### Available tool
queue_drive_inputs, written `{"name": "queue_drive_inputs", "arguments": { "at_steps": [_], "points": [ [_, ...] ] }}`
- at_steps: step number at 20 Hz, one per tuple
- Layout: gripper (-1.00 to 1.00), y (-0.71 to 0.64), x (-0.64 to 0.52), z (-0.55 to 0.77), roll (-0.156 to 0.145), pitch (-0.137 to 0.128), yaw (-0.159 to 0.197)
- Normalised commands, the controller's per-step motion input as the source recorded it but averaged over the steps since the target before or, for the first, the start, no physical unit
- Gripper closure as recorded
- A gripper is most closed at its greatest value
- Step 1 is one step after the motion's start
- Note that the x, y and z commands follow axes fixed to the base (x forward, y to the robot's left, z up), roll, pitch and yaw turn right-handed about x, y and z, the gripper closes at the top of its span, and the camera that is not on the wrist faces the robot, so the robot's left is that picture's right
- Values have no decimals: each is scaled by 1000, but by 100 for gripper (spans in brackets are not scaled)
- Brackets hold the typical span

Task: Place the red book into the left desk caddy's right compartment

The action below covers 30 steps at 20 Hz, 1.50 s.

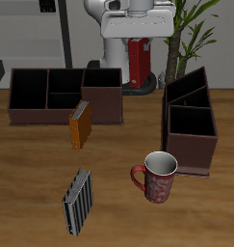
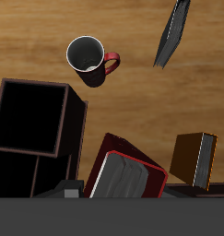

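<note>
Red book right under my wrist camera, jaws partly in sight.

I see the grained wood table (image 1: 32, 183), the boxy maroon left desk caddy (image 1: 192, 123) with its dark square right compartment (image 2: 30, 115) beside the gripper, then the glossy red book (image 2: 130, 175) with pale pages just below it; I cannot tell whether the jaws grip it.

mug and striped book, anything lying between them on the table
Nothing. In the exterior view the stretch of table between the mug and the striped book is bare wood; the wrist view shows the same.
</note>
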Motion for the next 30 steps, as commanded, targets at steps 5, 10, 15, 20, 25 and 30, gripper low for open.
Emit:
{"name": "queue_drive_inputs", "arguments": {
  "at_steps": [5,10,15,20,25,30],
  "points": [
    [100,605,228,3,33,53,54],
    [100,443,247,-14,17,32,40],
    [100,291,260,-67,-4,23,15],
    [100,248,217,-70,-12,3,15],
    [100,353,153,-58,11,12,6],
    [100,223,5,-12,26,-17,22]
  ]
}}
